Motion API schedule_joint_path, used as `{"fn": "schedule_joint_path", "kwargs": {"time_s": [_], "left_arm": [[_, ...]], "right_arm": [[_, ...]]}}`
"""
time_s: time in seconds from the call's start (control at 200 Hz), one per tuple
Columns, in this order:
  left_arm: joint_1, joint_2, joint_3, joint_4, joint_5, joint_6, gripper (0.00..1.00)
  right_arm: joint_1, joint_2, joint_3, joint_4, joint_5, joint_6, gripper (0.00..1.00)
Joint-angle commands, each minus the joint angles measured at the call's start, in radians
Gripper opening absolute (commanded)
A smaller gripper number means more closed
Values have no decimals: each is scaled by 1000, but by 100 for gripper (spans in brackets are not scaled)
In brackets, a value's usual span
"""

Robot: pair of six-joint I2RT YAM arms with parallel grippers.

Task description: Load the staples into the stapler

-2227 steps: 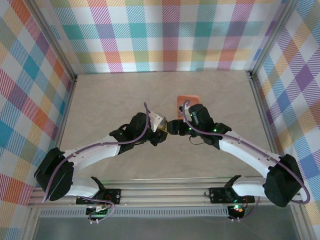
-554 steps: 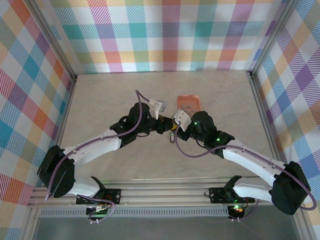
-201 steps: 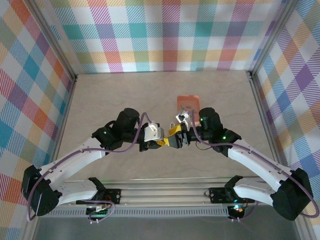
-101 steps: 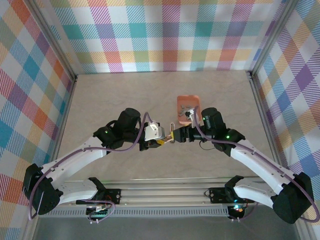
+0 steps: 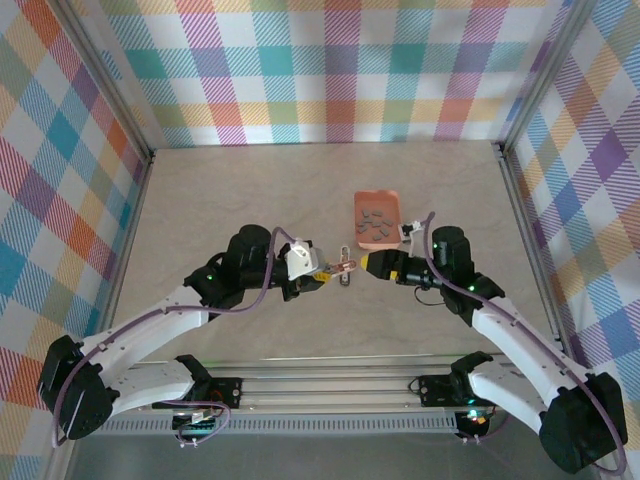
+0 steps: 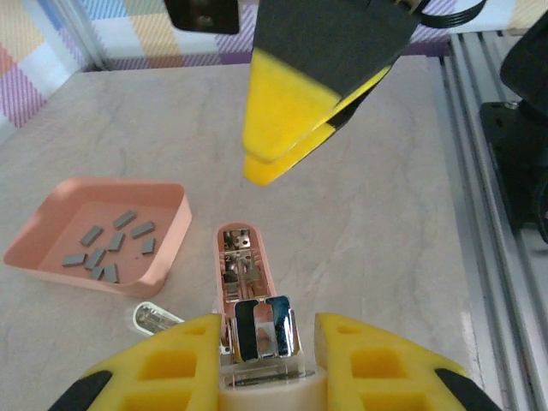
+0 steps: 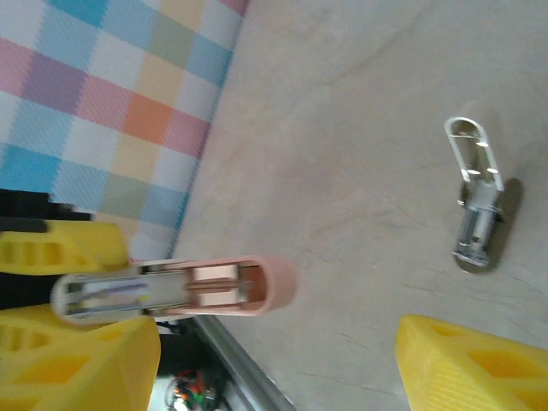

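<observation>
A pale, marbled surface [image 5: 250, 190] is seen. A salmon-orange tray [image 5: 375, 193] is set on it right of centre in the top view, with grey staples [image 5: 375, 215] held inside. A small grey metal stapler [image 7: 475, 205] part is laid flat near the tray.

Pale marbled table [image 5: 250, 190] — boxed in by pastel plaid walls [image 5: 340, 70].

Pink stapler [image 6: 155, 318] held between left fingers [image 6: 163, 370], most of it visible.
</observation>
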Motion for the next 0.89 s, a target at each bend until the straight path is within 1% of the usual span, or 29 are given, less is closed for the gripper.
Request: {"fn": "schedule_joint_path", "kwargs": {"time_s": [0.0,0.075,0.16,0.235,0.325,0.45,0.55,0.645,0.76,0.89], "left_arm": [[0,-30,-61,234,-36,-114,0],[1,-33,-93,313,-42,-153,0],[0,-28,-114,375,-50,-179,0],[0,-20,-128,427,-56,-199,0],[-2,-10,-133,459,-61,-213,0],[-3,1,-134,481,-63,-216,0],[-6,12,-132,499,-55,-222,0],[-12,21,-130,517,-54,-225,0],[-14,35,-124,530,-46,-227,0],[-14,47,-117,530,-38,-215,0]], "right_arm": [[-5,13,-37,236,-100,218,72],[-5,38,-41,289,-103,293,70],[-4,60,-32,294,-76,348,68],[-4,81,-26,338,-71,391,69],[-1,106,-25,369,-59,442,68],[-1,124,-45,447,-42,502,66],[4,132,-52,512,-24,543,61],[12,138,-44,532,-16,555,57],[19,152,-41,535,5,548,49],[30,179,-53,622,22,580,42]]}}
